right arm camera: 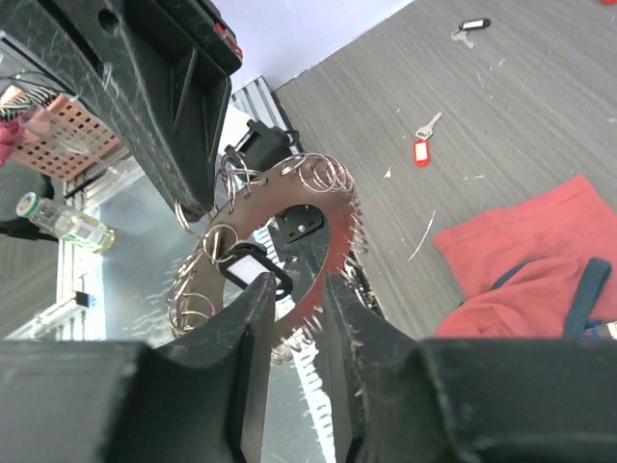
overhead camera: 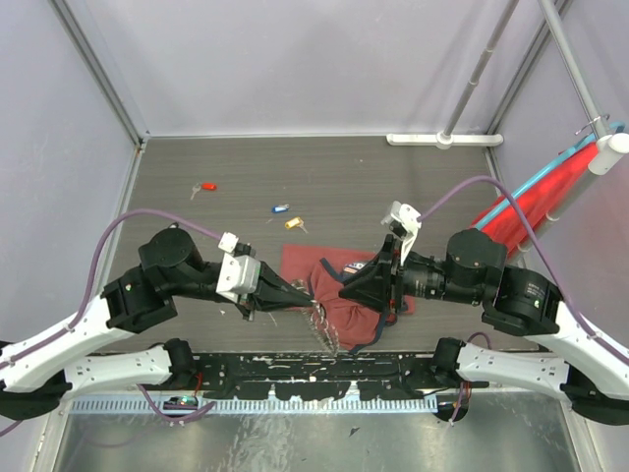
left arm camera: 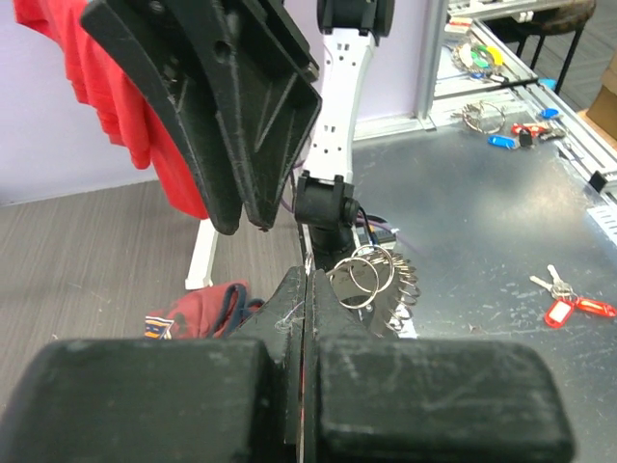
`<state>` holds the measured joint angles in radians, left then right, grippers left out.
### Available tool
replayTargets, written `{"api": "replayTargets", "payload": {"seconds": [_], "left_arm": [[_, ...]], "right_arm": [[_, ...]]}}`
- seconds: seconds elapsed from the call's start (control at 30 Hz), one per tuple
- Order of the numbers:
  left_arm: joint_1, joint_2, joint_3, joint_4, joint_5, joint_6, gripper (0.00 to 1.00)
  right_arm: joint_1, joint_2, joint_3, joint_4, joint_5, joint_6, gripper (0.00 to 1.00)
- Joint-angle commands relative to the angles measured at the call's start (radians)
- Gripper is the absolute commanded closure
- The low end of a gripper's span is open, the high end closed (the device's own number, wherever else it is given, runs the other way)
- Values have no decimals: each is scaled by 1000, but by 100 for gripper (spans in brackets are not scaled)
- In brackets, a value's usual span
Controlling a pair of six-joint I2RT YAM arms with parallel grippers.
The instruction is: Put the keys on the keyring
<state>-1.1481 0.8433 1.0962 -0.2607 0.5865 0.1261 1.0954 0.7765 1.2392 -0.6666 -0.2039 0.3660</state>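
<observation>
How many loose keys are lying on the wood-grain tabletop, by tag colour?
Red key: 2
Blue key: 1
Yellow key: 1
Black key: 1 (picked out in the right wrist view only)
Total: 5

Keyring (right arm camera: 328, 217) upright, fringed w/ rings; red, blue, yellow keys (overhead camera: 280, 208) scattered beyond.

The table (overhead camera: 393, 187) bears red keys (overhead camera: 207, 186), blue key (overhead camera: 280, 208), yellow key (overhead camera: 293, 224), dark-red bag (overhead camera: 339, 295).
</observation>
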Motion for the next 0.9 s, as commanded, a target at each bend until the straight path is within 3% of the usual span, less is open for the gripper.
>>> {"api": "replayTargets", "payload": {"seconds": [0.0, 0.33, 0.87], "left_arm": [[-2, -33, -38, 149, -60, -71, 100], [-2, -58, -121, 294, -152, -177, 100], [-2, -43, -146, 362, -162, -214, 100]], "right_arm": [[-4, -40, -39, 142, -27, -127, 65], [-3, -18, -52, 239, -173, -322, 67], [-3, 9, -51, 267, -203, -342, 74]]}}
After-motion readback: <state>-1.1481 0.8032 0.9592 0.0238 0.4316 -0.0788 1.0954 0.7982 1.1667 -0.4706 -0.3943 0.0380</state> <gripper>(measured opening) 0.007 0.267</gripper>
